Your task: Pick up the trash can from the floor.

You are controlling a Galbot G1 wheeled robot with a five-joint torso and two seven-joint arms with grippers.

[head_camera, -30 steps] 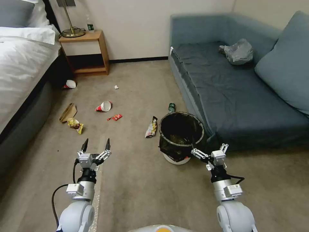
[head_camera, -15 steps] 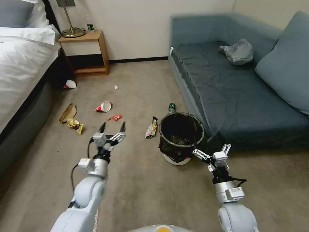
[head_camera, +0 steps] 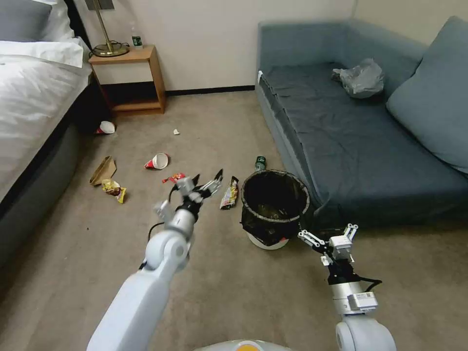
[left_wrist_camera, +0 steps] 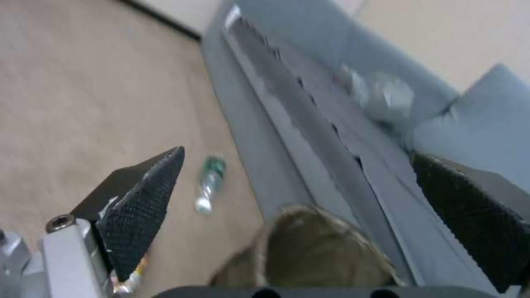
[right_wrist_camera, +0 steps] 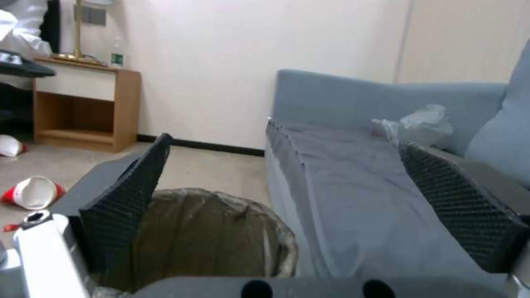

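Observation:
The trash can (head_camera: 275, 204), a small round white bin with a black bag folded over its rim, stands upright on the carpeted floor (head_camera: 219, 273) against the sofa's front corner. It also appears in the left wrist view as the trash can (left_wrist_camera: 314, 252) and in the right wrist view as the trash can (right_wrist_camera: 215, 236). My left gripper (head_camera: 207, 179) is open, stretched forward and hanging just left of the can's rim, clear of it. My right gripper (head_camera: 327, 235) is open too, low and near the can's right side, a short way from it.
A blue-grey sofa (head_camera: 360, 141) with a grey plastic bag (head_camera: 360, 78) fills the right. Litter lies on the carpet: a snack wrapper (head_camera: 229, 192), a green bottle (head_camera: 260, 162), a red-and-white cup (head_camera: 157, 161), other scraps. A bed (head_camera: 34, 112) and nightstand (head_camera: 129, 78) stand left.
My left arm has reached forward and to the right, from near the robot's front to beside the can. The right gripper has drawn slightly back and right. The can has not moved.

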